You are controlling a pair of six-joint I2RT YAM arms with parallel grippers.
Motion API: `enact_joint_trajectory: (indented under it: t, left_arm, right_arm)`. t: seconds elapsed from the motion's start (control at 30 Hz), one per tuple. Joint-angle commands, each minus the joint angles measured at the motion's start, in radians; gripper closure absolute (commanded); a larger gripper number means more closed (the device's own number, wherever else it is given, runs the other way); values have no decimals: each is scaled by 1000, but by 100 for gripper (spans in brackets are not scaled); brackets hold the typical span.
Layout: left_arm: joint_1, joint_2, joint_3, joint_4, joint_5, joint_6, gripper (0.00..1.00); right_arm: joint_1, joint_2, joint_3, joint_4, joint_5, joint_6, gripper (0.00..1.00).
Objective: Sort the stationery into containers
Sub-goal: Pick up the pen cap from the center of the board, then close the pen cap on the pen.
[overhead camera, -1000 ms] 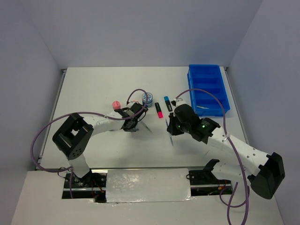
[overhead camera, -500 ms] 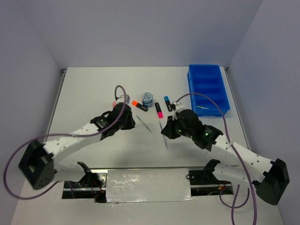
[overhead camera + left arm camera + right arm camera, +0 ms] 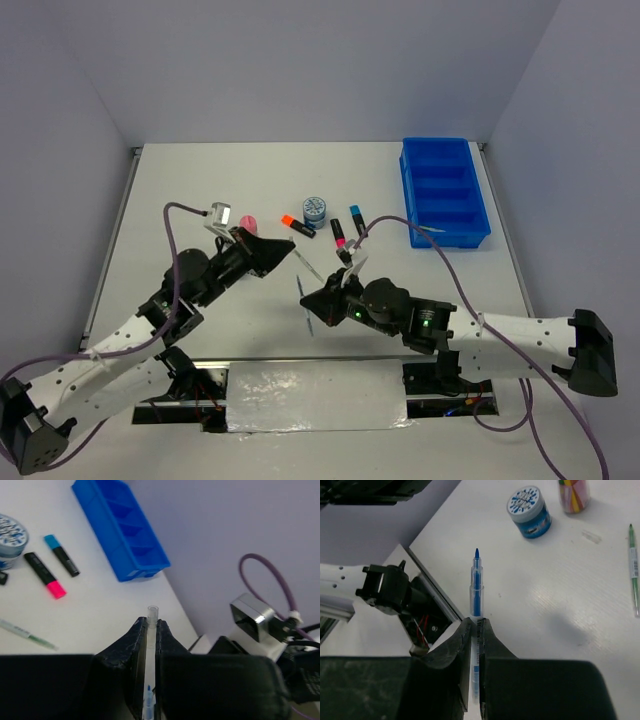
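Whereas a second ago both of my end effectors sat low among the stationery at the middle of the desk (image 3: pixel 200 190), they have now risen, the right one also drawing back toward the near edge, each bringing something thin away with it.

The blue tray (image 3: pixel 408 200) has not moved. It lies ahead and far to the right of my right end effector (image 3: pixel 312 298), and about as far from my left end effector (image 3: pixel 290 250). The retreat took my right end effector away from the tray rather than toward it, so I judge the picking done and the whole carry yet to come.

Ahead of my left end effector the round tub (image 3: pixel 315 208) and, to its left, the pink bottle (image 3: pixel 247 221) stand where they were. The orange highlighter (image 3: pixel 297 225), pink highlighter (image 3: pixel 339 235) and blue highlighter (image 3: pixel 357 220) lie ahead of both end effectors, unsorted. A green pen (image 3: pixel 312 272) lies on the desk between the two end effectors.

My right end effector is pressed together on a blue pen (image 3: pixel 476 587), pinching its lower barrel with the tip pointing out ahead of the fingers. My left end effector pinches a clear tube (image 3: pixel 152 612). Whether that is a whole pen or only a cap I cannot tell.
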Motion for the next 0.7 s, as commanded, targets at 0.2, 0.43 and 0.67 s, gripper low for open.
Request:
enact_joint_trajectory:
  t: [0.2,0.43,0.67]
  left_arm:
    - [-4,-123,-26,146,89,-41,100]
    - [-4,-118,-44,155,115,-28,100]
    - [-4,-111,-41,147,136,-8,100]
  right_arm:
    - [60,14,79,119,150,-51,100]
    - [63,18,103,87,156,-73,100]
    - [64,14,114,87,159,-91,100]
